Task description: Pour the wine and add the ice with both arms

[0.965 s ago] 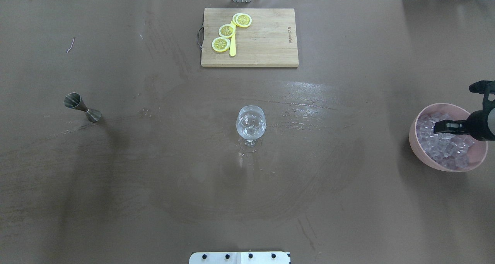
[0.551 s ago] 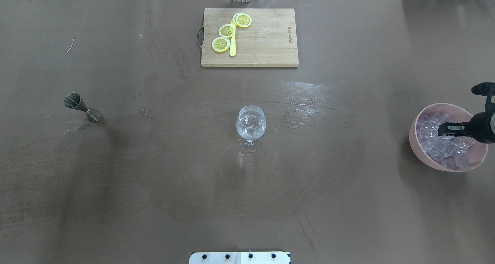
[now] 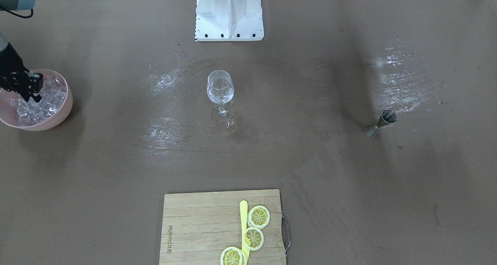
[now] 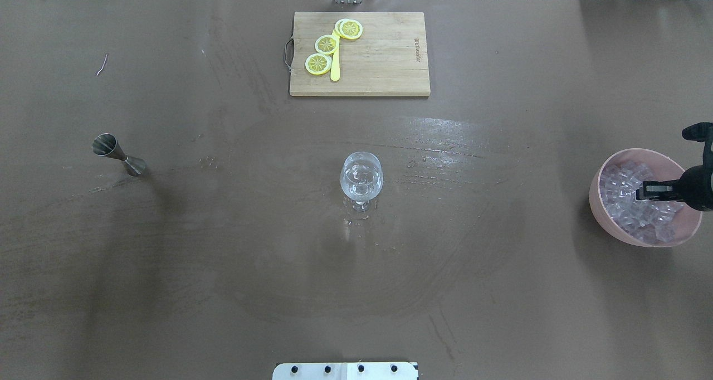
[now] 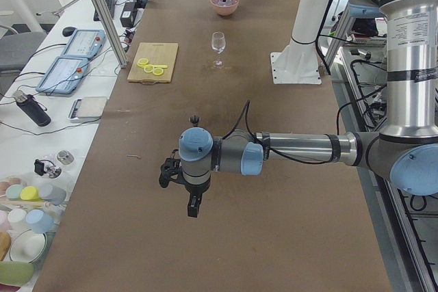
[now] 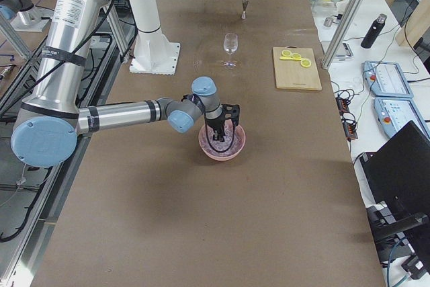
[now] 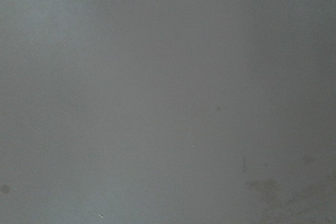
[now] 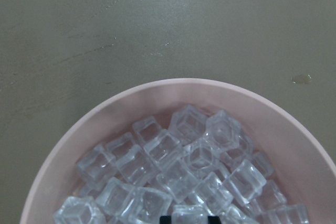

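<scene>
The right gripper [image 4: 646,190] is seen dipped into the glassy, soft-edged ice cubes [image 8: 184,161] heaped in the smooth pink bowl [image 8: 68,156]. Its black tips are set narrowly either side of one cube, though whether it is pinched cannot be told. The right arm [image 6: 127,113] is stretched level, wrist bent down. The left gripper [image 5: 194,208] is hung tip-down over the matt brown table [image 4: 223,257], its gap impossible to judge.
</scene>
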Tool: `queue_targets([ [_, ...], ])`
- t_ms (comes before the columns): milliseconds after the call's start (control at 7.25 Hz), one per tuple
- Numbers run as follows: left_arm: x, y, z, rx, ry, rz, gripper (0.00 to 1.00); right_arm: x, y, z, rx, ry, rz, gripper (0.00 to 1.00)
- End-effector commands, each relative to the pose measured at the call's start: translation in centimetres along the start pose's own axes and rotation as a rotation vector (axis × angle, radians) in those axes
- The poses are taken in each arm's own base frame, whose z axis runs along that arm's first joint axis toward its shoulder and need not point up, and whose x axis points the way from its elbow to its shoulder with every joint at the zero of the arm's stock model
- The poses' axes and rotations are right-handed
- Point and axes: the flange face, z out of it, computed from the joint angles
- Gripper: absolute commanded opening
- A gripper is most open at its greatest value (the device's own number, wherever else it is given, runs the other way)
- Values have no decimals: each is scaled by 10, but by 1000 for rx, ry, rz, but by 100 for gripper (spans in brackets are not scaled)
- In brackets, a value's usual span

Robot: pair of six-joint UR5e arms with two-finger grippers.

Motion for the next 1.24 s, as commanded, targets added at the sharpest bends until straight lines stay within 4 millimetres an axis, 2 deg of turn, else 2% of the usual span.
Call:
queue_targets([
  [0,-1,0,1,-2,0,-3,98,-13,-2,-13,12,-31,-13,8],
  [138,-1,0,1,-2,0,-3,98,-24,-5,-27,28,-59,-24,2],
  [276,-1,0,1,-2,0,-2,98,-34,-12,-44,57,-88,-28,0],
  [551,-1,1,2,-6,0,-6,98,-75,-33,-65,116,-167,-62,0],
  [827,-2,2,2,-7,0,-6,98,-135,-62,-80,162,-248,-95,0],
  [965,-2,1,2,-6,0,-6,98,-178,-75,-88,154,-263,-103,0],
  [1103,-2,1,3,-7,0,-7,98,-229,-85,-97,138,-266,-111,0],
])
